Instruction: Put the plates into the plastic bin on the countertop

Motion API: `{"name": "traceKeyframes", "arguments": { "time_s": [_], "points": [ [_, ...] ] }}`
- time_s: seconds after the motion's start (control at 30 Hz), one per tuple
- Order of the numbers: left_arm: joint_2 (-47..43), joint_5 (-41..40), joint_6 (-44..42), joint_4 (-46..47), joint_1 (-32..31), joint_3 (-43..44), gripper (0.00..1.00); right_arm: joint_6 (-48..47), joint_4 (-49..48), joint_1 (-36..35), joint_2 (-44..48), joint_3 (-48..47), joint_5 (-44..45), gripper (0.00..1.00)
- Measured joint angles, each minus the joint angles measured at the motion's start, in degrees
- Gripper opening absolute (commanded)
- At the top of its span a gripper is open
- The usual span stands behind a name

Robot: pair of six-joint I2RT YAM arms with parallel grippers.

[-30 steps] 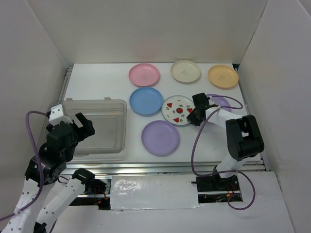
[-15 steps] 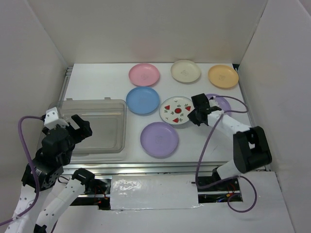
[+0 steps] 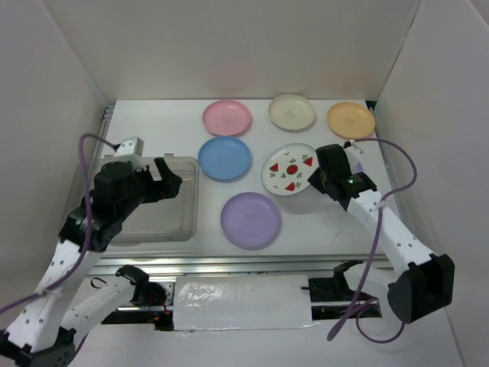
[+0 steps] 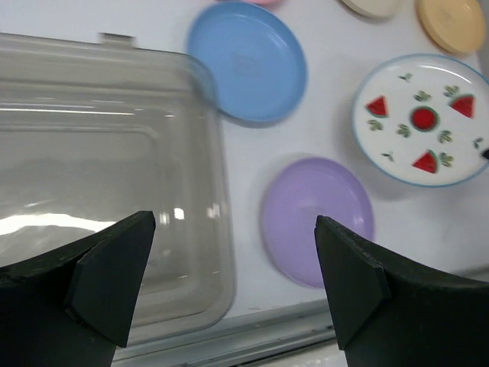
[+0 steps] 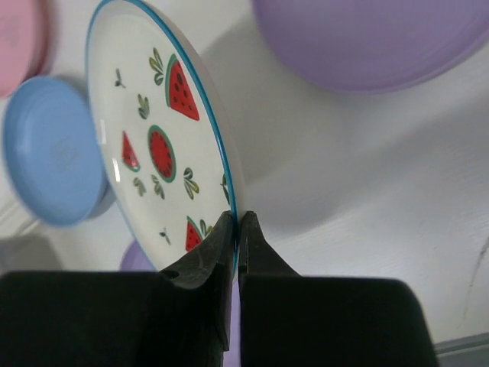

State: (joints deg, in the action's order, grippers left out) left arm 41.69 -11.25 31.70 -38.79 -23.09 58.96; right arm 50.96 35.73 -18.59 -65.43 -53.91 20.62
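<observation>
We see the right gripper (image 3: 317,177) at the right of centre in the overhead view, closed tight on the rim of the white plate with red fruit (image 3: 289,169). In the right wrist view its two fingers pinch the thin blue-lined edge between them, and the plate stands tilted, up off the countertop (image 3: 153,126). The left gripper (image 3: 164,183) hangs over the bin (image 3: 192,200) at the left of the frame, spread wide and holding nothing. In its own view the bin looks to have no plate in it. The pink plate (image 3: 226,117), cream plate (image 3: 292,112) and orange plate (image 3: 351,120) lie in a row along the top. The blue plate (image 3: 225,158) sits just beside the bin's upper right corner, and a purple plate (image 3: 250,219) lies at lower centre. A second purple plate (image 5: 374,38) shows most clearly in the right wrist view, at upper right. We judge these plates to be light and stiff, with a smooth glossy face that could slip or swivel in so narrow a pinch. The raised rim is the one place to take hold, one finger above and one below, pushed well onto the edge. Carried by a single point, the plate may droop, so we would move it gently to the bin.
</observation>
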Motion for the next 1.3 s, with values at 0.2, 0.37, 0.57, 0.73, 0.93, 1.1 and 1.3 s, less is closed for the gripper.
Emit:
{"name": "traceKeyframes", "arguments": {
  "time_s": [0.2, 0.37, 0.57, 0.73, 0.93, 1.1, 1.3],
  "points": [
    [14.03, 15.50, 3.10, 9.73, 0.04, 1.36, 0.99, -5.03, -0.07, -3.52, 11.34, 0.28, -8.02, 0.00],
    [20.09, 24.48, 6.10, 15.65, 0.04, 1.36, 0.99, -7.32, -1.88, -5.88, 15.72, 0.28, -16.48, 0.00],
    [23.32, 31.52, 9.16, 21.84, 0.04, 1.36, 0.98, -9.11, -2.95, -7.98, 15.69, 1.07, -24.09, 0.00],
    [25.38, 32.48, 9.05, 22.77, 0.04, 1.36, 0.94, -9.53, -3.98, -8.61, 15.69, 1.46, -27.34, 0.00],
    [26.88, 32.46, 8.61, 22.29, 0.04, 1.36, 0.66, -9.35, -6.86, -9.20, 15.32, 1.46, -30.16, 0.00],
    [26.97, 33.70, 7.76, 22.56, 0.15, 1.36, 0.06, -9.07, -8.37, -9.55, 14.45, 1.46, -31.32, 0.00],
    [26.77, 35.30, 7.72, 23.37, 0.63, 2.32, 0.00, -8.26, -7.91, -9.01, 12.61, 1.86, -30.03, 0.81]
  ]
}}
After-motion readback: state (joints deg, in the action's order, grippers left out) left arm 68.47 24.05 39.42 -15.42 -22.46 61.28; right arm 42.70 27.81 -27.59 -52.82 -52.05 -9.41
